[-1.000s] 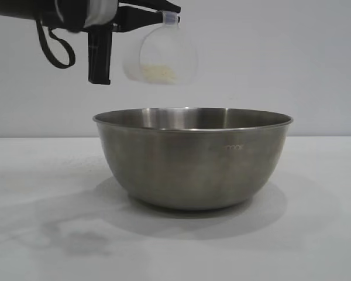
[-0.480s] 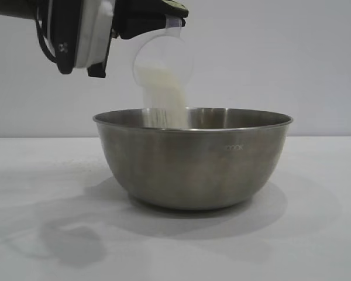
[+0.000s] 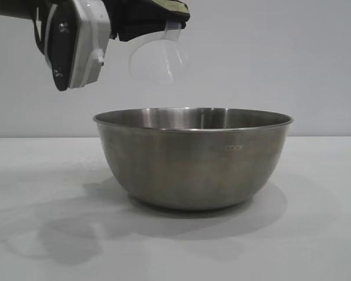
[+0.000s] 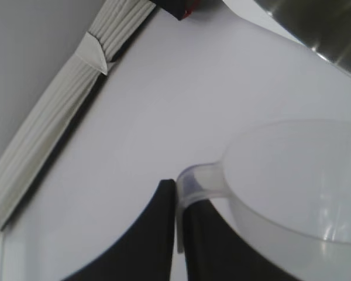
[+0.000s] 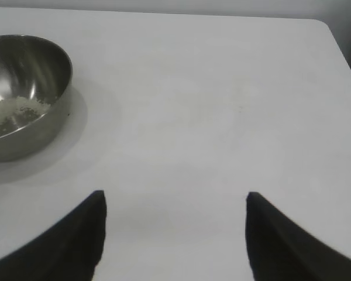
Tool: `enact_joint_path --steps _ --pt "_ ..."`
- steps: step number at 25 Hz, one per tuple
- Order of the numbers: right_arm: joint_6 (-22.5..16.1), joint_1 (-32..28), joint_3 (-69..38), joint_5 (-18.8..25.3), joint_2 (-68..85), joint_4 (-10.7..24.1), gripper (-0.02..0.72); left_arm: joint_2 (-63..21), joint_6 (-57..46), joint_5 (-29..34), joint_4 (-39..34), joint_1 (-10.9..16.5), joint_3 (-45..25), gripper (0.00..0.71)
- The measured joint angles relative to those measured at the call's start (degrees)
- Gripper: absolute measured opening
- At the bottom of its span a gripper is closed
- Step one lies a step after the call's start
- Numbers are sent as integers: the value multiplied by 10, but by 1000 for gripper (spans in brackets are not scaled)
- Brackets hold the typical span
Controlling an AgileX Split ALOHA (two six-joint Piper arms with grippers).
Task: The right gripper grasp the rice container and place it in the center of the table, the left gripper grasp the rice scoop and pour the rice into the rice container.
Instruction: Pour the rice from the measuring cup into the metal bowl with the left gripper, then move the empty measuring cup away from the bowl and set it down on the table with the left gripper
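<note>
The steel rice container (image 3: 193,155) stands on the white table (image 3: 35,234); it also shows in the right wrist view (image 5: 23,93) with rice (image 5: 11,114) on its bottom. My left gripper (image 3: 175,16) is shut on the handle of the translucent rice scoop (image 3: 158,57), held tipped over above the container's left half. In the left wrist view the gripper (image 4: 178,190) pinches the handle of the scoop (image 4: 292,187), which looks empty. My right gripper (image 5: 175,199) is open and empty over bare table, away from the container.
A white ribbed strip (image 4: 58,117) runs along the table's edge in the left wrist view. The table's corner (image 5: 322,26) shows in the right wrist view.
The left gripper has rolled the scoop further over. The rice has poured out of the scoop into the container, and the scoop now looks empty.
</note>
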State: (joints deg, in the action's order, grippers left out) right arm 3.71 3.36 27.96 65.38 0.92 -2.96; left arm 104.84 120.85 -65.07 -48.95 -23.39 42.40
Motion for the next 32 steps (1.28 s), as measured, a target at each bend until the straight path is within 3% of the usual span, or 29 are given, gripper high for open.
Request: enact_joint_path --steps 11,16,26,32 --pt "0 0 0 0 0 0 414 0 0 0 0 0 0 0" --pt "0 0 0 0 0 0 414 0 -37 0 52 0 0 0" --pt "0 0 0 0 0 0 414 0 -236 0 190 0 0 0" --pt "0 0 0 0 0 0 414 -9 -476 0 298 0 0 0"
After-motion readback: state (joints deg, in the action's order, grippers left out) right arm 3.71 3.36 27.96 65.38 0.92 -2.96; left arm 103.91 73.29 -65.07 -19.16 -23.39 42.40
